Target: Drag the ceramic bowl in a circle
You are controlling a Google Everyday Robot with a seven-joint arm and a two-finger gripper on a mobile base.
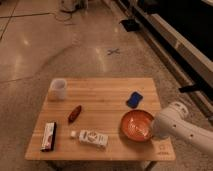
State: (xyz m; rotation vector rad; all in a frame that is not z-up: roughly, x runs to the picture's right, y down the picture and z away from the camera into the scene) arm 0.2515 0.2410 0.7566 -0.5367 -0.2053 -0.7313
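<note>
The ceramic bowl is orange-red with a pale inner pattern and sits on the wooden table near its front right corner. My gripper is at the bowl's right rim, at the end of the white arm that reaches in from the right. The arm's end covers the gripper where it meets the bowl.
On the table stand a clear plastic cup at the back left, a blue sponge behind the bowl, a small red-brown snack, a white bottle lying down and a bar packet at the front left. A dark bench runs along the right wall.
</note>
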